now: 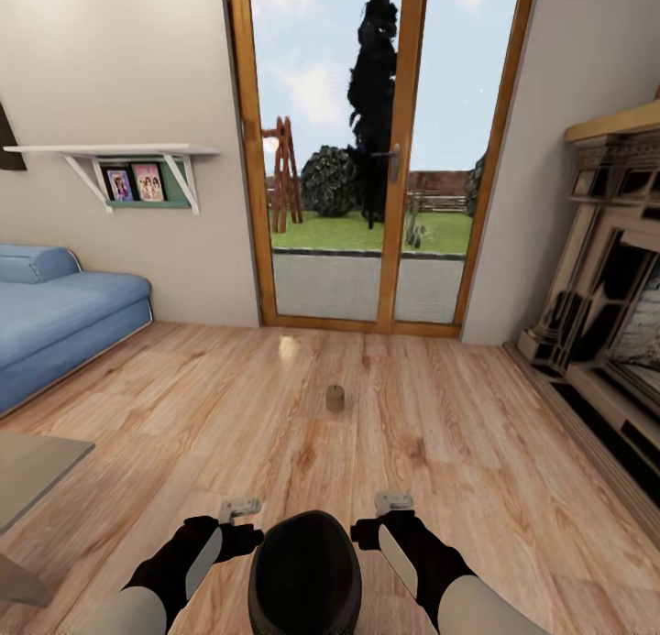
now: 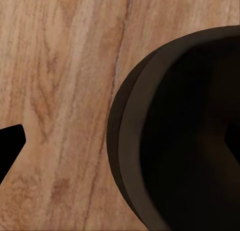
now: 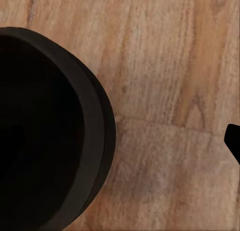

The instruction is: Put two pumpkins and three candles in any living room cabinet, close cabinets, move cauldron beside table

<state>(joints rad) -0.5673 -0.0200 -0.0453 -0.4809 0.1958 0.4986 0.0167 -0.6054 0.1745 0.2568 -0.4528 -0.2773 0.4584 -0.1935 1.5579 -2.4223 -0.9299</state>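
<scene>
On the wood floor (image 1: pixel 183 406), one candle (image 1: pixel 335 397) stands near the glass door (image 1: pixel 367 158). One black cauldron (image 1: pixel 305 571) sits between left gripper (image 1: pixel 240 507) and right gripper (image 1: pixel 394 502); their opening cannot be determined.

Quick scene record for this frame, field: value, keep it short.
setting: living room, wood floor, glass doors ahead
cauldron: black cauldron between both arms, close to the robot
left gripper: beside cauldron, state unclear
right gripper: beside cauldron, state unclear
floor item: small brown cylinder, likely a candle, ahead
sofa: blue sofa at left
fireplace: fireplace at right
shelf: white wall shelf with photos
</scene>
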